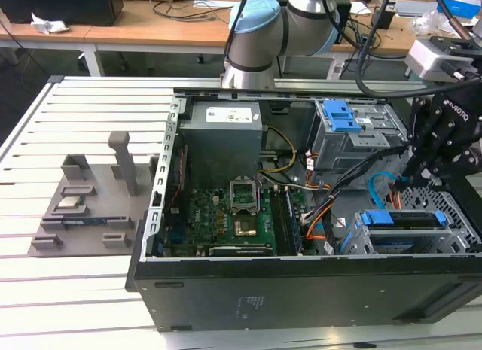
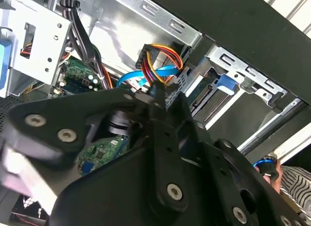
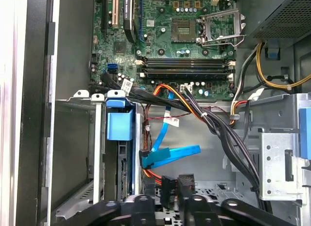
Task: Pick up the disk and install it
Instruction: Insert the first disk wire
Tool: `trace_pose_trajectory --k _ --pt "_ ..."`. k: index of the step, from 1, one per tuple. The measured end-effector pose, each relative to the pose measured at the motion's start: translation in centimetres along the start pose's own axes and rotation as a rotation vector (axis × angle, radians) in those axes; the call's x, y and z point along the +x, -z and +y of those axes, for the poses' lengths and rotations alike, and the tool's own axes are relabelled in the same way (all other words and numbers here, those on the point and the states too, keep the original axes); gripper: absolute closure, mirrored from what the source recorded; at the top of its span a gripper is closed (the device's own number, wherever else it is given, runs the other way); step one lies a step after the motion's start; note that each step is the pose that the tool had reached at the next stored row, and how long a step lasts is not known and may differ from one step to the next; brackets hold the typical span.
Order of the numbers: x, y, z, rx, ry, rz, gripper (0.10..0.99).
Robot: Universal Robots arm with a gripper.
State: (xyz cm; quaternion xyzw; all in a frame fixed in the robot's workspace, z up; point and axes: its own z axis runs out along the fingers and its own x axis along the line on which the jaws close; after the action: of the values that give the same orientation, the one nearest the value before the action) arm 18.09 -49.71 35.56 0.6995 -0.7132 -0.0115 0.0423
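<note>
Open computer case (image 1: 226, 290), gripper (image 3: 170, 199) closing on cable connector (image 3: 171, 186)

White lettering showing on the black gripper (image 1: 444, 150) housing in the exterior view, small label sitting on the grey power supply (image 1: 223, 126) with print too small to read, white tag (image 3: 171, 121) hanging on a cable, unreadable

One computer case (image 1: 301, 290), one arm (image 1: 263, 34)
</note>
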Motion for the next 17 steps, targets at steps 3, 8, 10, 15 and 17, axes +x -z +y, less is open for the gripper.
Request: trace_pose_trajectory --k 3,8,10,15,17 --pt "0.0 0.0 0.0 0.0 0.0 0.0007 0.918" --pt "0.38 -0.02 -0.01 0.0 0.0 0.0014 0.918" --pt "1.33 -0.07 -0.03 0.0 0.0 0.0027 0.918" --pt "3.0 -0.2 -0.08 0.0 0.0 0.0072 0.918" --pt "3.31 -0.38 -0.09 0.0 -0.001 0.0072 0.918"
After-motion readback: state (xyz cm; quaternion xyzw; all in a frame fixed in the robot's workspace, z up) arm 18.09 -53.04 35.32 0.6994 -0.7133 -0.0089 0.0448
